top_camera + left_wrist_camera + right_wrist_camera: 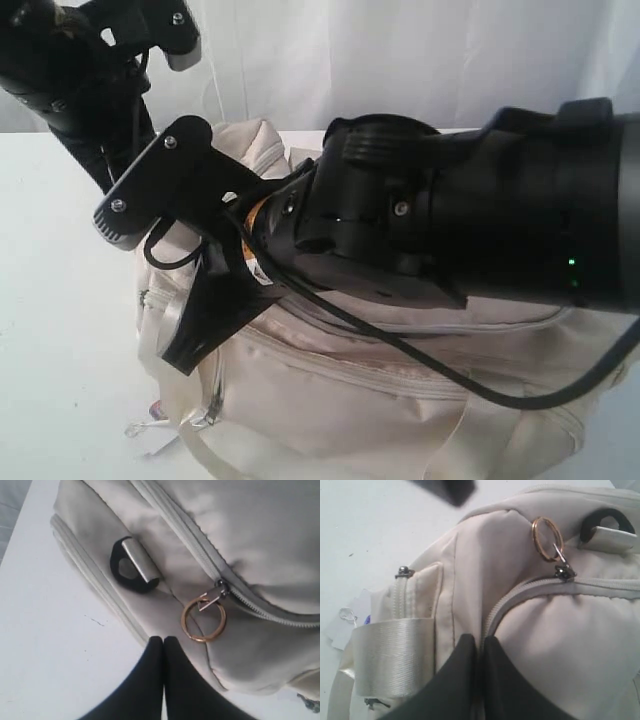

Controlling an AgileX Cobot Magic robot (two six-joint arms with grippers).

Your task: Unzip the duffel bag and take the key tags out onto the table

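The cream-white duffel bag [380, 400] lies on the white table [50, 300] with its top zipper closed. A gold ring [203, 620] hangs from the zipper pull at the bag's end, next to a black D-ring [131, 570]. My left gripper [163, 639] is shut and empty, its tips just short of that ring. In the exterior view it is at the upper left. My right gripper [479, 639] is shut, its tips against the zipper seam below the gold ring [547, 539]; from outside it [185, 355] rests at the bag's left end. The key tags are partly in view.
A small paper tag on a string [342, 620] lies on the table beside the bag [150, 435]. A shiny strap handle [390, 660] and a side-pocket zipper pull [404, 572] sit near the right fingers. The right arm [480, 220] spans the bag's top.
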